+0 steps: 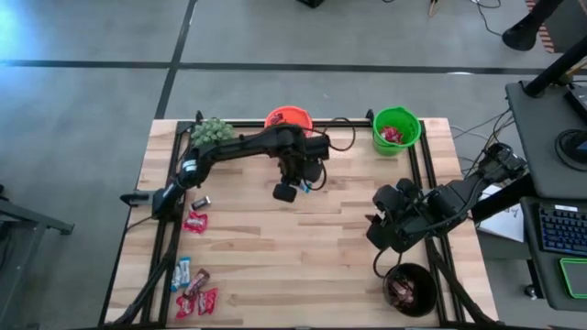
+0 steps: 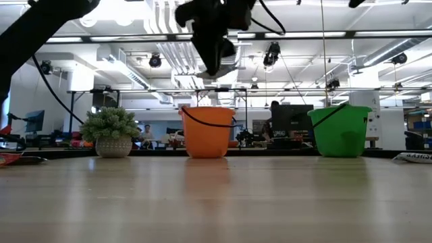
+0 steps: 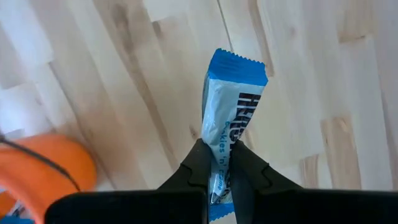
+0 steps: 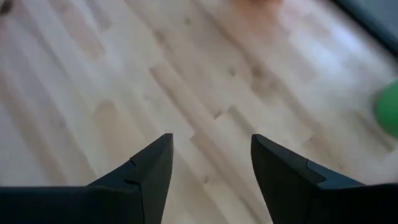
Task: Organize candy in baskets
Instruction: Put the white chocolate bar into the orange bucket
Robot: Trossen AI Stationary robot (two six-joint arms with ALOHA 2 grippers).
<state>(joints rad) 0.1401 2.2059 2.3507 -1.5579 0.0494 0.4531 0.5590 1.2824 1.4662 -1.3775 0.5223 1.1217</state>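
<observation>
My left gripper (image 1: 285, 192) hangs above the middle of the table, just in front of the orange basket (image 1: 288, 119), shut on a light blue-and-white candy bar (image 3: 229, 106). My right gripper (image 4: 211, 142) stands open over bare wood at the table's right, between the green basket (image 1: 396, 130) and the black basket (image 1: 410, 289). The green basket holds red candy and the black one dark candy. More red, blue and brown candy (image 1: 194, 291) lies at the table's near left, with a red bar (image 1: 194, 221) and a dark bar (image 1: 200, 201) farther back. My left gripper pinches the blue-and-white bar between its two fingers, on the flat faces near one end (image 3: 221, 163). The fingers point down from above, across the bar. The bar sticks out sideways from between the fingers, lifted clear of the table.
A fuzzy green plant in a pot (image 1: 211, 131) stands at the far left, beside the orange basket. Dark rails (image 1: 422, 170) run along the table's edges. Bare wood spreads across the middle and near side of the table (image 1: 293, 266).
</observation>
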